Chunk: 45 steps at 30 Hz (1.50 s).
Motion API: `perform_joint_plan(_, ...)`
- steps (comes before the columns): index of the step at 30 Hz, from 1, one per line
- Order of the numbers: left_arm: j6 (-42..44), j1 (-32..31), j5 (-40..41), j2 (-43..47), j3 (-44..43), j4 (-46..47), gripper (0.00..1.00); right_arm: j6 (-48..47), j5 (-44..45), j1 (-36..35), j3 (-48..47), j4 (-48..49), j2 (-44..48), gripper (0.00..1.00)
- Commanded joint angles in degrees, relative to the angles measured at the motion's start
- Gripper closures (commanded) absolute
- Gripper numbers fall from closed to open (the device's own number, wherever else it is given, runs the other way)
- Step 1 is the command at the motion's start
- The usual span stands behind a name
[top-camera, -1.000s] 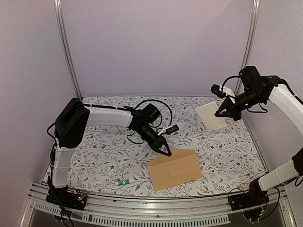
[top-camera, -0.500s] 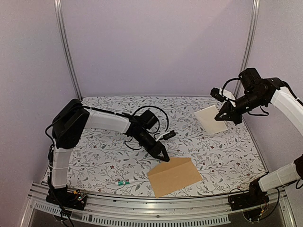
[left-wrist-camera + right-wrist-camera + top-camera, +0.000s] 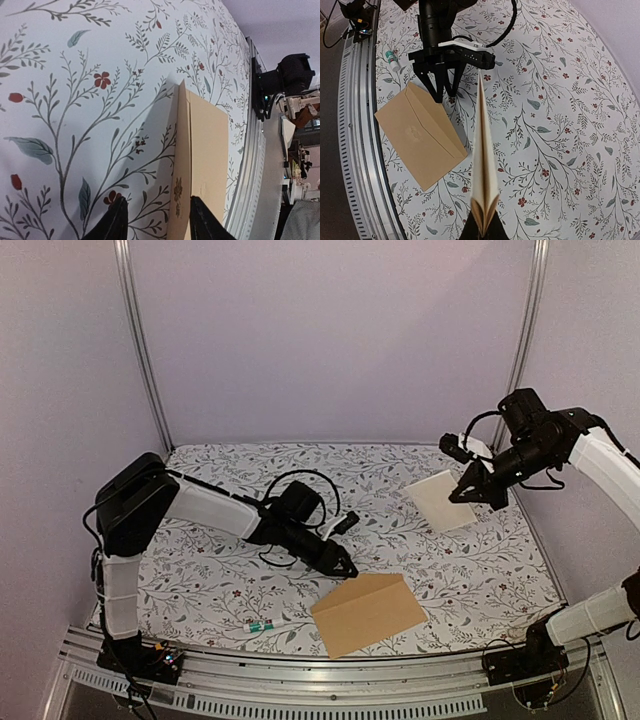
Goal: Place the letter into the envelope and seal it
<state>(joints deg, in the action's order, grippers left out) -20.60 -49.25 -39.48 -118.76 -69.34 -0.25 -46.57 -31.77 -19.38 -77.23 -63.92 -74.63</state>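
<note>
At far right, right gripper (image 3: 463,495) pinches the folded letter (image 3: 438,502) aloft, presumably for insertion; left gripper (image 3: 348,570), fingers spread, sits at the envelope (image 3: 370,612) edge.

This is a robotics lab test cell rather than a lived-in room. Two white-and-black robot arms, the left arm (image 3: 215,505) and the right arm (image 3: 600,455), are bolted to a slotted aluminium rail (image 3: 300,685) at 6 o'clock of the worktop (image 3: 220,570). A floral-print cloth covers the worktop. Bare aluminium posts (image 3: 140,350) rise at 10 and 2 o'clock. Plain pale panels (image 3: 330,340) close the space in. Black cables (image 3: 310,473) loop loose off the arms, and exposed wiring (image 3: 160,656) sits at the left base.
</note>
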Motion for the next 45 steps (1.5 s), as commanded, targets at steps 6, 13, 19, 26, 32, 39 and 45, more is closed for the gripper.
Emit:
perform_joint_plan(6,-2.40,-1.53,2.24,4.15,3.37,1.90,0.62,-0.91,-0.49,-2.59,0.06,0.95,-0.66,1.00)
perform_joint_plan(13,-5.14,-2.16,2.14,4.83,5.52,3.76,0.73,-0.95,-1.05,-4.27,0.73,1.42,-1.47,1.00)
perform_joint_plan(19,-6.21,-2.59,0.69,3.60,4.44,3.75,0.72,-1.63,-0.73,-6.30,0.36,1.78,-2.34,1.00)
perform_joint_plan(26,-6.31,-2.94,1.29,2.19,3.17,0.72,0.71,-1.61,-0.95,-7.40,0.43,2.50,-3.06,1.00)
perform_joint_plan(32,-6.65,-3.21,1.23,1.89,3.63,0.53,0.75,-1.49,-0.83,-8.25,1.43,3.15,-2.93,1.00)
perform_joint_plan(39,-5.97,-3.20,-0.71,0.20,2.28,-0.63,0.90,-2.99,0.48,-10.59,1.00,2.48,-3.27,1.00)
perform_joint_plan(45,-3.76,-3.07,-1.55,-0.24,0.54,-3.40,1.00,-6.33,2.15,-13.68,-0.95,0.18,-4.50,1.00)
